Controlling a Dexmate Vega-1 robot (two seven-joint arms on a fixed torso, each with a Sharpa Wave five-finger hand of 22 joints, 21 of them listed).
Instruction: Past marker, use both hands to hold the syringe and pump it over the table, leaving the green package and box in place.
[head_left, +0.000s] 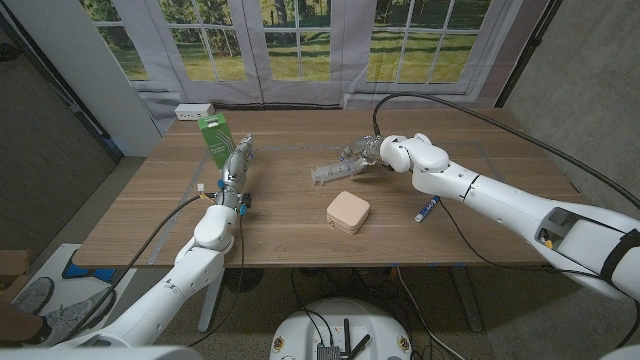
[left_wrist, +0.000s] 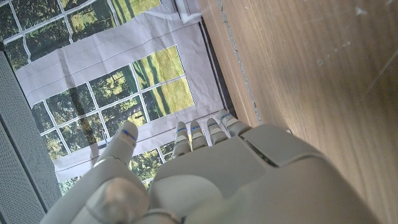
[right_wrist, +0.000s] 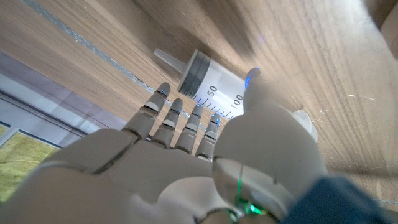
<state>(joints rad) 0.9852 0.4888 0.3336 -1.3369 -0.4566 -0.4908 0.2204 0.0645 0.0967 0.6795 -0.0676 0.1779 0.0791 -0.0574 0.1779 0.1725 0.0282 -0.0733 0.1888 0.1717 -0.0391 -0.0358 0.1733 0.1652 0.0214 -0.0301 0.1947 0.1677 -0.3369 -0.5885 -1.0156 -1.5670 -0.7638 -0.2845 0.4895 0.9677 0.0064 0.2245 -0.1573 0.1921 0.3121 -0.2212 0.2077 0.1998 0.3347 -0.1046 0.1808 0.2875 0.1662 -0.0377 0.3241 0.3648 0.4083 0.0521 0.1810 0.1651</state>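
The clear syringe (head_left: 328, 173) lies low over the middle of the table, tip pointing to picture right. My right hand (head_left: 365, 153) is at its tip end. In the right wrist view the right hand (right_wrist: 186, 155) has its fingertips near the syringe (right_wrist: 214, 87) barrel but is open, so it does not grip the barrel. Whether the syringe is off the wood I cannot tell. My left hand (head_left: 237, 170) stands with straight fingers beside the green package (head_left: 213, 138), holding nothing; the left hand (left_wrist: 205, 168) shows spread fingers.
A pinkish box (head_left: 347, 211) sits in front of the syringe, near the table's (head_left: 290, 225) front edge. A blue-capped marker (head_left: 427, 208) lies in front of my right forearm. A white power strip (head_left: 194, 111) is at the far left edge. Black cables trail over the far right corner.
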